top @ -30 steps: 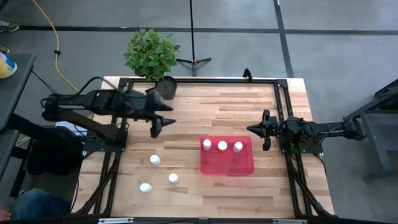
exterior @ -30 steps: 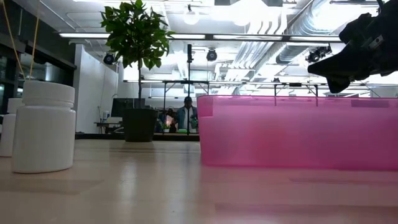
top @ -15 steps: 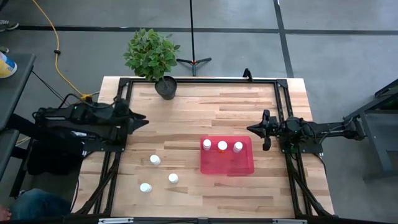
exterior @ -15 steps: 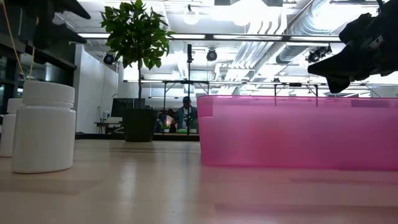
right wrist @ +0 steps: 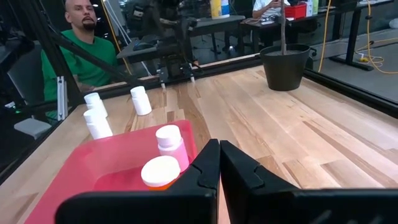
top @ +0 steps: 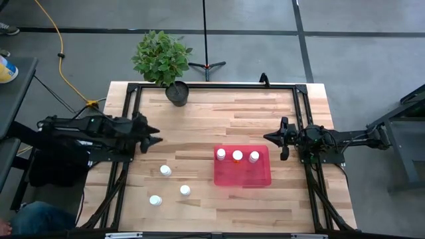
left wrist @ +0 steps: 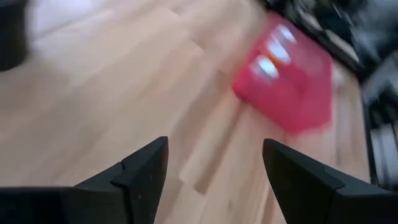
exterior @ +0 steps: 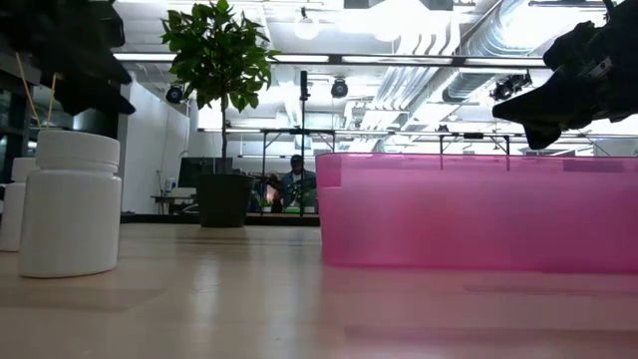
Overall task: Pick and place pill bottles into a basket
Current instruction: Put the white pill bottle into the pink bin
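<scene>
The basket (top: pixel 243 174), a shallow red tray, lies right of the table's middle. Three pill bottles (top: pixel 237 155), two white and the middle one orange with a white cap, stand in a row along its far side. Three more stand on the wood to its left: one (top: pixel 165 170) nearest my left gripper, one (top: pixel 184 190), and one (top: pixel 155 200) toward the near edge. My left gripper (top: pixel 158 136) hovers open at the table's left edge, pointing toward the basket, with nothing between its fingers (left wrist: pixel 144 171). My right gripper (top: pixel 269 138) is shut and empty, just off the basket's far right corner.
A dark round pot with a leafy plant (top: pixel 177 93) stands at the table's far edge, left of middle. Black frame rails (top: pixel 302 119) run along the table's sides. A person in a green shirt (right wrist: pixel 81 59) sits beyond the left edge. Bare wood lies between the grippers.
My left gripper has drawn back from over the table toward the left edge and come down, rolling a little about its own axis, still open. The bottles, the basket and my right gripper have stayed where they were.
</scene>
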`<state>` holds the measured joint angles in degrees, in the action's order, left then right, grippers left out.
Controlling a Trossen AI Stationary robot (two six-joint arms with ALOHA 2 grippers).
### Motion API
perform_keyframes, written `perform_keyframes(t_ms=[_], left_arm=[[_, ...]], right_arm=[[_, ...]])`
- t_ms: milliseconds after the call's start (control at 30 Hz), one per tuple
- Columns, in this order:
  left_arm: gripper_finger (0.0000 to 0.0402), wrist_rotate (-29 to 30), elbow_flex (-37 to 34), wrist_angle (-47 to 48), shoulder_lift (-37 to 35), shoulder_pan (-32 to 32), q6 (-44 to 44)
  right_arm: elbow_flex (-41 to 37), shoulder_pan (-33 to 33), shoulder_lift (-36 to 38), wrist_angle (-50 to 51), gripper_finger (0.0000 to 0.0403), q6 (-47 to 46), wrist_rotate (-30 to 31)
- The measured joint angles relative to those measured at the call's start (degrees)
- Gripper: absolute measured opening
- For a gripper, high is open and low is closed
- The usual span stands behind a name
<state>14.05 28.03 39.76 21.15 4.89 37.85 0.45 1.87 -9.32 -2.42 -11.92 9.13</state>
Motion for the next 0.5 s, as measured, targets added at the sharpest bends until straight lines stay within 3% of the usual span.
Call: perform_keyframes(t_ms=[67, 133, 500], left_arm=[[0.0294, 4.2, 0.0, -0.4, 0.1, 0.0, 4.6], [0.0294, 4.5, 0.0, -2.9, 0.1, 0.0, 4.5], [0.0294, -5.1, 0.0, -12.3, 2.7, 0.0, -17.4]], right_arm=[[0.0, 0.0, 0.0, 0.0, 0.0001, 0.0, 0.0], [0.0, 0.0, 0.0, 0.0, 0.0001, 0.0, 0.1], [0.0, 0.0, 0.0, 0.0, 0.0002, 0.0, 0.2]])
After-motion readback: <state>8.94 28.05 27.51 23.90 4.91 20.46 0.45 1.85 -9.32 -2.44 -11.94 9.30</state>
